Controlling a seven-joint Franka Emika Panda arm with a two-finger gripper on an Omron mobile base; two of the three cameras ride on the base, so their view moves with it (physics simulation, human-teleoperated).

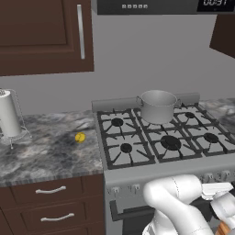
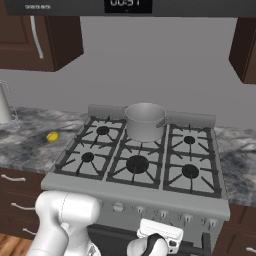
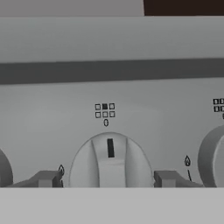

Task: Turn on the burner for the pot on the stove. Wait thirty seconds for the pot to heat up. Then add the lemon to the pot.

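Observation:
The silver pot (image 1: 157, 106) (image 2: 145, 121) stands on the back middle grate of the stove (image 1: 151, 169) (image 2: 135, 192), and it hides the burner beneath it. No flame shows. The yellow lemon (image 1: 80, 137) (image 2: 52, 136) lies on the marble counter left of the stove. My gripper (image 3: 107, 178) is low in front of the stove's front panel, open, with its fingertips (image 3: 46, 178) on either side of a round grey knob (image 3: 110, 162). The right tip is about at the knob's edge and the left tip has a small gap. The knob's black mark points straight up.
Another knob (image 3: 214, 157) sits close on the right of the framed one. A paper-towel holder (image 1: 9, 114) stands at the counter's left end. Dark drawers (image 1: 50, 190) lie under the counter and the oven door handle (image 1: 133, 213) under the knobs.

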